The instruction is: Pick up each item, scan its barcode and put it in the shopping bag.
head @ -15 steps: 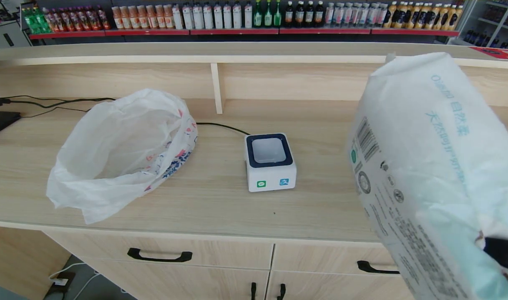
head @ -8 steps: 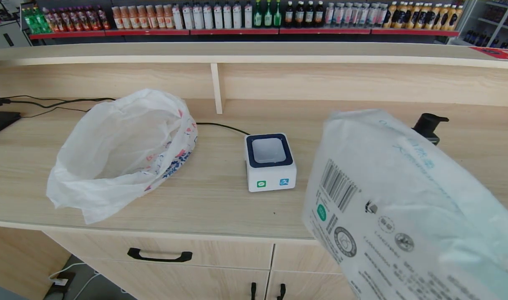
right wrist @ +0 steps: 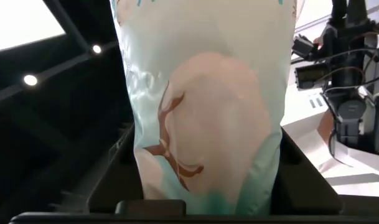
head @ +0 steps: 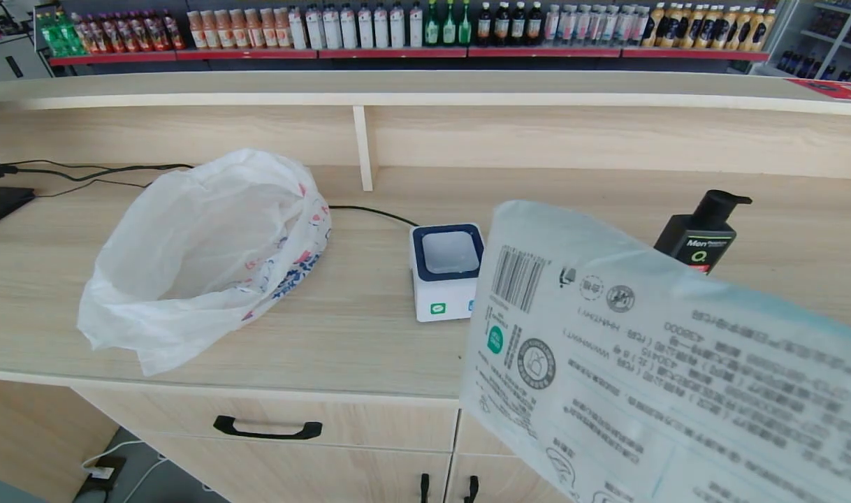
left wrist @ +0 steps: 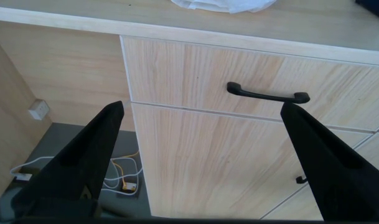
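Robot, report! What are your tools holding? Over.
Left tool open, low by the drawers. Right tool shut on white package, near scanner, barcode facing my head camera. Shopping bag open.

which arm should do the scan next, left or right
Right. The right pincer is shut on the pack, held beside the scanner, barcode showing. The left pincer hangs open and empty, low before a drawer.
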Controlling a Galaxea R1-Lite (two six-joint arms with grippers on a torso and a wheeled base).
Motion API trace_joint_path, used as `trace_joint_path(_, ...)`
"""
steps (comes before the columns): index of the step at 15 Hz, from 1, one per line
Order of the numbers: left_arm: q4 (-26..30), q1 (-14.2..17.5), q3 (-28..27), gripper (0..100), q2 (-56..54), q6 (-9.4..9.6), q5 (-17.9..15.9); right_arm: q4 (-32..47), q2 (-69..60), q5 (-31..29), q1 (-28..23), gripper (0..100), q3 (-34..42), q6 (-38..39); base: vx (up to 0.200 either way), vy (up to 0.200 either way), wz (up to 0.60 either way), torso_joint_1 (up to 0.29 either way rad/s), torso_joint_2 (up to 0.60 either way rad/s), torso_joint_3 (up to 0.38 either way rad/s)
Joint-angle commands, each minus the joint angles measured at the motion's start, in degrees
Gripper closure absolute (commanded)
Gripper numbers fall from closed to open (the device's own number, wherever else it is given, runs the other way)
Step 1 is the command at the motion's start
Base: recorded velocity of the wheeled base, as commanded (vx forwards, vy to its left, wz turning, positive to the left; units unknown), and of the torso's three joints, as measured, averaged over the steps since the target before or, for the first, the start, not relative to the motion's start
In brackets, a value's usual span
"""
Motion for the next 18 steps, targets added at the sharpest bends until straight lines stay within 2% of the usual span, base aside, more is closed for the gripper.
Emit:
trace_joint_path(1,0.0,0.0,0.0,0,0.0,-0.02,0.0,-2.3,3.2,0.1,0.0,100,0.2,2.7,0.000,0.000,0.00,0.000,0.00,0.000)
trace_joint_path(4,-0.2,0.0,0.0,0,0.0,-0.02,0.0,-3.9,4.2,3.4,0.2,100,0.8,5.8,0.000,0.000,0.00,0.000,0.00,0.000)
trace_joint_path(8,0.0,0.0,0.0,0,0.0,-0.02,0.0,-14.4,5.1,5.1,0.4,100,5.1,20.7,0.000,0.000,0.00,0.000,0.00,0.000)
trace_joint_path(10,-0.2,0.0,0.0,0,0.0,-0.02,0.0,-19.9,5.1,6.0,0.5,100,7.5,24.5,0.000,0.000,0.00,0.000,0.00,0.000)
trace_joint_path(11,0.0,0.0,0.0,0,0.0,-0.02,0.0,-23.2,5.2,8.3,0.4,100,9.3,26.8,0.000,0.000,0.00,0.000,0.00,0.000)
trace_joint_path(14,0.0,0.0,0.0,0,0.0,-0.02,0.0,-26.4,5.8,8.6,0.4,100,10.1,35.0,0.000,0.000,0.00,0.000,0.00,0.000)
trace_joint_path(18,0.0,0.0,0.0,0,0.0,-0.02,0.0,-33.3,9.4,8.6,0.4,100,13.6,36.1,0.000,0.000,0.00,0.000,0.00,0.000)
